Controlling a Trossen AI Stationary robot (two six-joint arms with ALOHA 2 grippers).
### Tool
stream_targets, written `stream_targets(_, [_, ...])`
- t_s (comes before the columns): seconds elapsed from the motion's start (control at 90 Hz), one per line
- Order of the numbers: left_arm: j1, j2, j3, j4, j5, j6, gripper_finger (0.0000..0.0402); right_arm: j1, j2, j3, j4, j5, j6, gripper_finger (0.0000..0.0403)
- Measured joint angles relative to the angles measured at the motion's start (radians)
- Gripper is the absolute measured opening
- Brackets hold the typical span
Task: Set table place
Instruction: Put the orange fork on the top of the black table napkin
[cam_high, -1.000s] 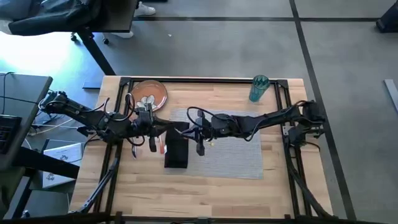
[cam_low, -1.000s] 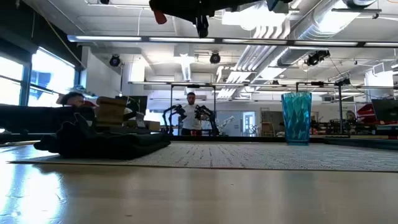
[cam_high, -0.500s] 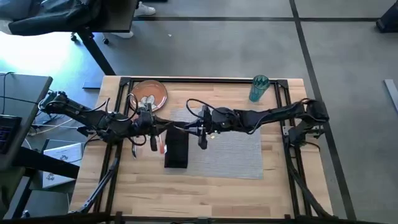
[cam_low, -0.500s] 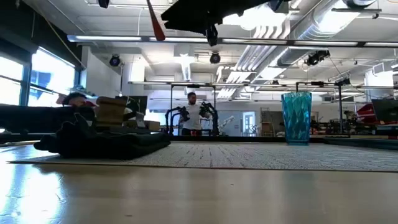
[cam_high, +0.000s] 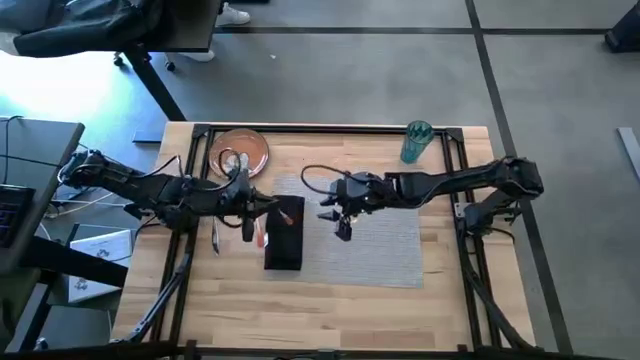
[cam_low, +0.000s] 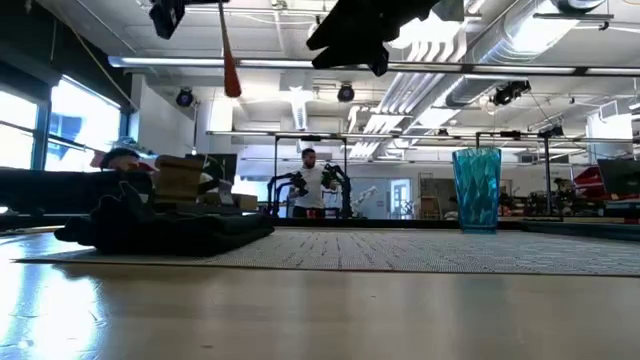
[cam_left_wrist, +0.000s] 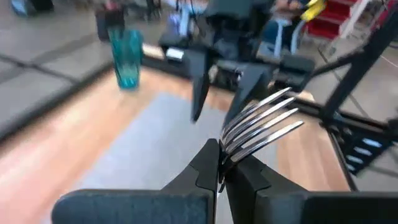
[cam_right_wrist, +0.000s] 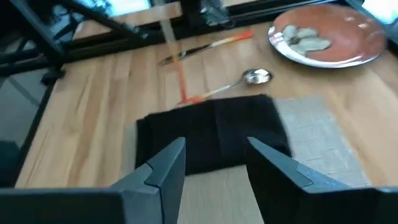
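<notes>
My left gripper (cam_high: 245, 200) hovers above the table's left part, between the orange-brown plate (cam_high: 240, 150) and the black napkin (cam_high: 285, 235), and is shut on a fork (cam_left_wrist: 261, 124). My right gripper (cam_high: 340, 225) hangs open with nothing in it over the grey placemat (cam_high: 380, 245), just right of the napkin (cam_right_wrist: 211, 140). The napkin lies folded on the placemat's left end. A spoon (cam_right_wrist: 258, 76) and a knife (cam_right_wrist: 205, 48), both orange-handled, lie on the wood left of the napkin. The teal cup (cam_high: 415, 142) stands at the far edge. My left gripper pinches the fork's metal neck (cam_left_wrist: 222, 163), just behind the tines, between its two fingers. The tines (cam_left_wrist: 267, 121) stick out forward past the fingertips. The orange handle (cam_low: 229, 70) hangs below the gripper, and the fork is clear of the table.
The plate (cam_right_wrist: 326, 34) carries a few pale pieces. A black rail frame (cam_high: 330, 128) edges the tabletop. Bare wood lies along the near edge (cam_high: 300, 310). Beyond the table a person (cam_low: 308, 185) stands by another pair of arms.
My right gripper has drawn away from the napkin toward the table's right edge, having opened and let go of the fork. My left gripper has shifted slightly toward the right with the fork; in the low view the fork's orange handle has swung down and now hangs lower.
</notes>
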Motion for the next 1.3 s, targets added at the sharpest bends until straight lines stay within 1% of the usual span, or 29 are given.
stream_targets(0.1, [0.05,0.002,0.0,-0.053,0.117,-0.08,0.0,0.037,0.026,0.0,-0.002,-0.002,0.031,0.0146])
stream_targets(0.244, [0.066,0.027,0.0,-0.09,0.169,-0.146,0.0,0.104,0.079,0.0,0.012,0.01,0.042,0.0146])
stream_targets(0.389, [0.065,0.085,0.0,-0.099,0.237,-0.18,0.0,0.153,0.141,0.0,0.023,0.038,0.065,0.0146])
stream_targets(0.522, [0.066,0.156,0.0,-0.096,0.265,-0.194,0.0,0.18,0.178,0.0,0.044,0.077,0.098,0.0146])
stream_targets(0.7, [0.085,0.232,0.0,-0.092,0.312,-0.187,0.0,0.206,0.189,0.0,0.084,0.092,0.104,0.0146])
stream_targets(0.822, [0.097,0.257,0.0,-0.062,0.316,-0.186,0.0,0.225,0.189,0.0,0.09,0.125,0.103,0.0146])
stream_targets(0.967, [0.113,0.284,0.0,-0.049,0.358,-0.186,0.0,0.234,0.189,0.0,0.092,0.126,0.104,0.0146])
stream_targets(1.133, [0.123,0.291,-0.001,-0.045,0.369,-0.186,0.0,0.246,0.189,0.0,0.094,0.13,0.103,0.0146])
stream_targets(1.211, [0.123,0.28,-0.042,0.024,0.379,-0.199,0.0,0.253,0.189,0.0,0.096,0.144,0.103,0.0146])
stream_targets(1.3, [0.142,0.255,-0.16,0.186,0.458,-0.251,0.0,0.263,0.189,0.0,0.095,0.171,0.102,0.0146])
